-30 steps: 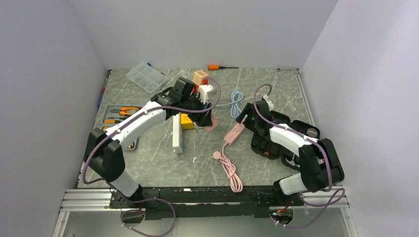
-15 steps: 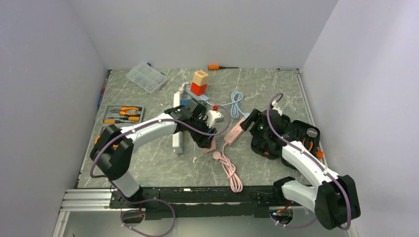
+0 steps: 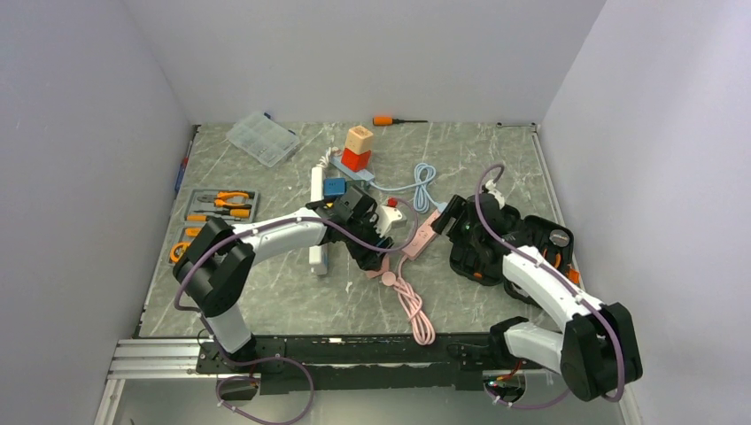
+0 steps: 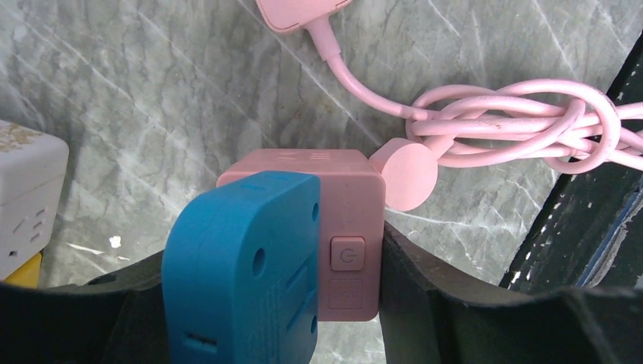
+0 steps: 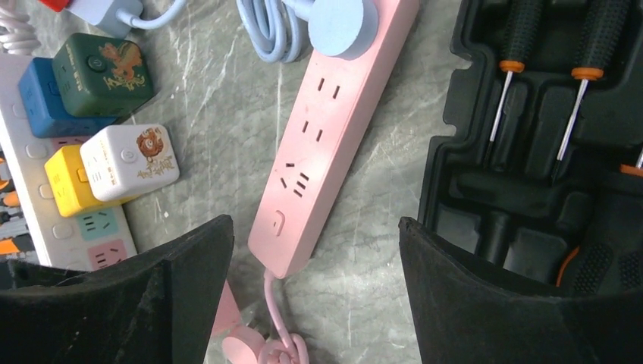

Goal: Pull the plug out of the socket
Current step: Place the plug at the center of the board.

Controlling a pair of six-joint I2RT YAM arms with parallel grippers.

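The blue plug sits on the pink cube socket, clenched in the left gripper; over the last second that arm brought it low over the surface, beside the pink cord; the right gripper hangs released above the pink strip; the pull itself seems not yet done.

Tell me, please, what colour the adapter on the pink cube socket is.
Blue; the rounded plastic adapter shows best in the left wrist view.

Right end effector hangs spread wide over the pink power strip — tool case beside it.
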